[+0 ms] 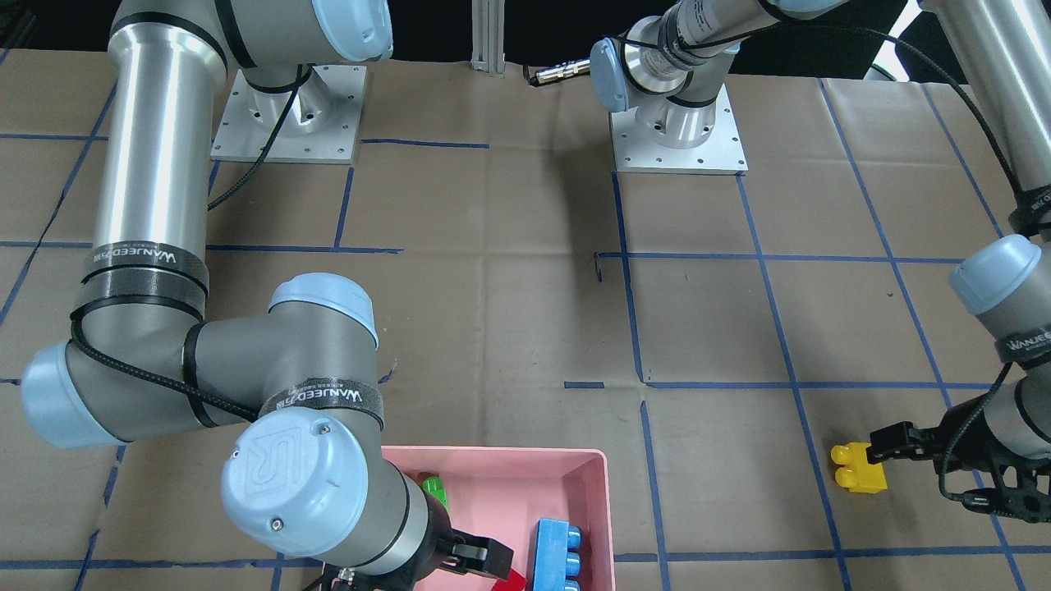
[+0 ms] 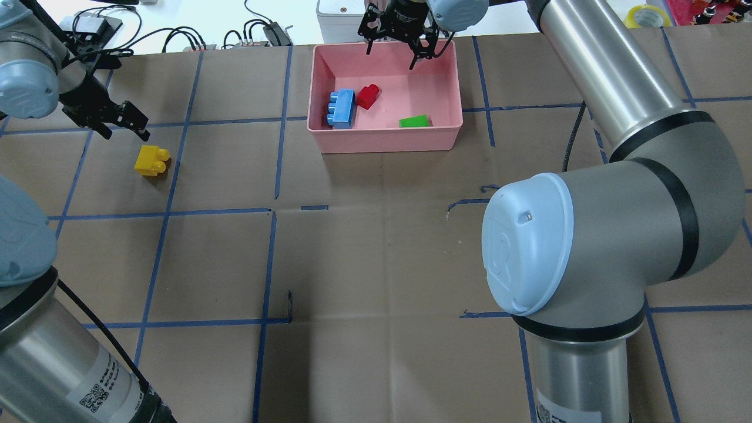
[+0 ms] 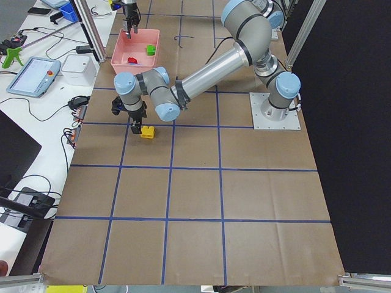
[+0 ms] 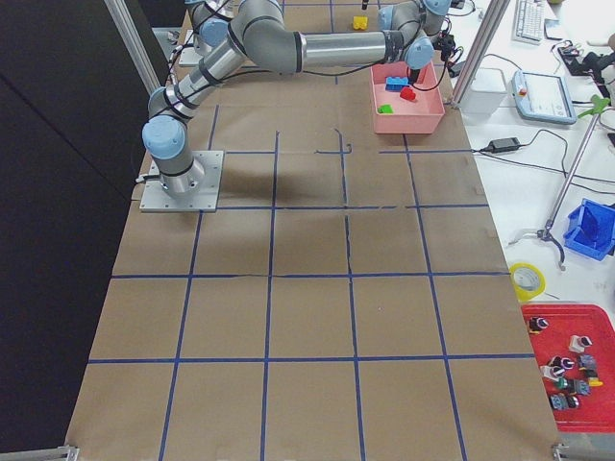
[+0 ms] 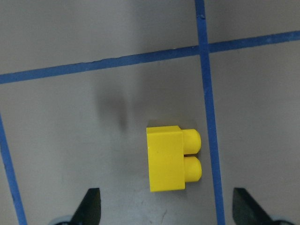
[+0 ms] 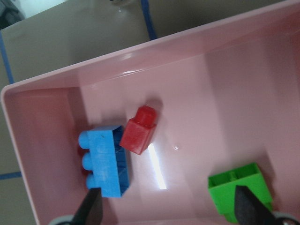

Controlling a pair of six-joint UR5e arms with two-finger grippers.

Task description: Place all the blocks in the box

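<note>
Bright, even light falls from above. On the floor of the pink box (image 6: 211, 84), just ahead of the blurred fingertips of the right gripper (image 6: 168, 208), lies a white glare streak. Ahead of the left gripper (image 5: 167, 206), the yellow brick (image 5: 164, 159) is sharp, with a soft grey shadow beyond it.

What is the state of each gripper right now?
Left gripper: open, holding nothing, close to the yellow brick.
Right gripper: open, holding nothing, over the pink box.
</note>
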